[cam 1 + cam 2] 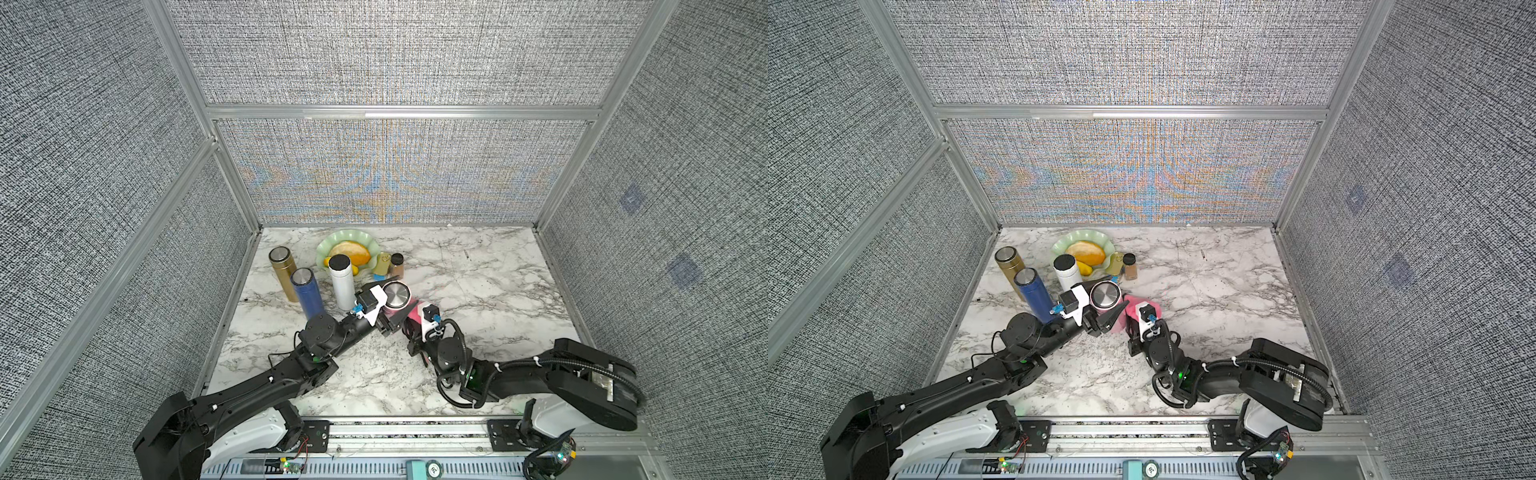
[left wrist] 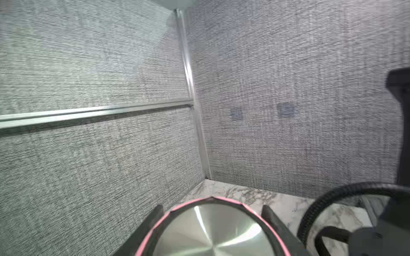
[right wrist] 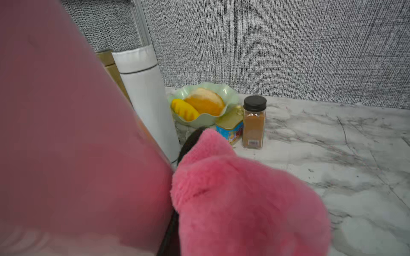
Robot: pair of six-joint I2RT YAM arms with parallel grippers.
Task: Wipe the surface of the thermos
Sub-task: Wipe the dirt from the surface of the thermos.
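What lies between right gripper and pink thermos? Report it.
The pink cloth, held by the right gripper, against the pink thermos; right wrist view shows it.

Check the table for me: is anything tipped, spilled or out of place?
Only the blue tin looks askew. It sits tilted, apparently propped against the green bowl, next to the upright spice jar. No spill or damage is visible.

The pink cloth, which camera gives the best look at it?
The right wrist view: the pink cloth fills the foreground, its fluffy pile clear, lying against the pink thermos. Both top views show only a small pink patch beside the thermos. The left wrist view does not show it.
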